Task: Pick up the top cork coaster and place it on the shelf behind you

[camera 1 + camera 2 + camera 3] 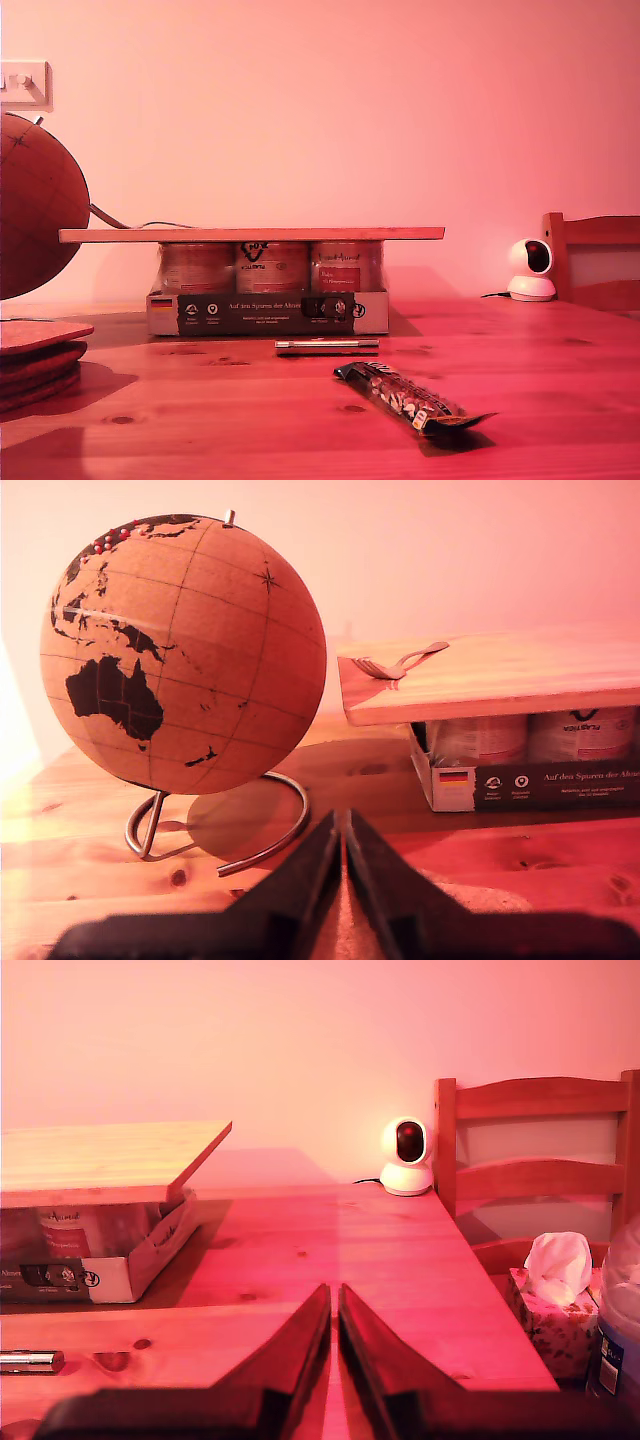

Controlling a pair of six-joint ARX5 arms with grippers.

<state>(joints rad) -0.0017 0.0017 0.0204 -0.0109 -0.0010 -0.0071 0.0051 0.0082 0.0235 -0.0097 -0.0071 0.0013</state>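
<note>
Both end effectors closed | shelf (250, 234) edge overhangs box (267, 313) (slightly)

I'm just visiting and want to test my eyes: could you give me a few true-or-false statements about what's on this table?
1. The shelf rests on a carton of jars. True.
2. A fork lies on the shelf. True.
3. The snack bar lies on top of the shelf. False: it lies on the table, in front of the carton.
4. My first pincer gapes wide open. False: its jaws sit shut together.
5. A small white camera stands near the chair. True.
</note>
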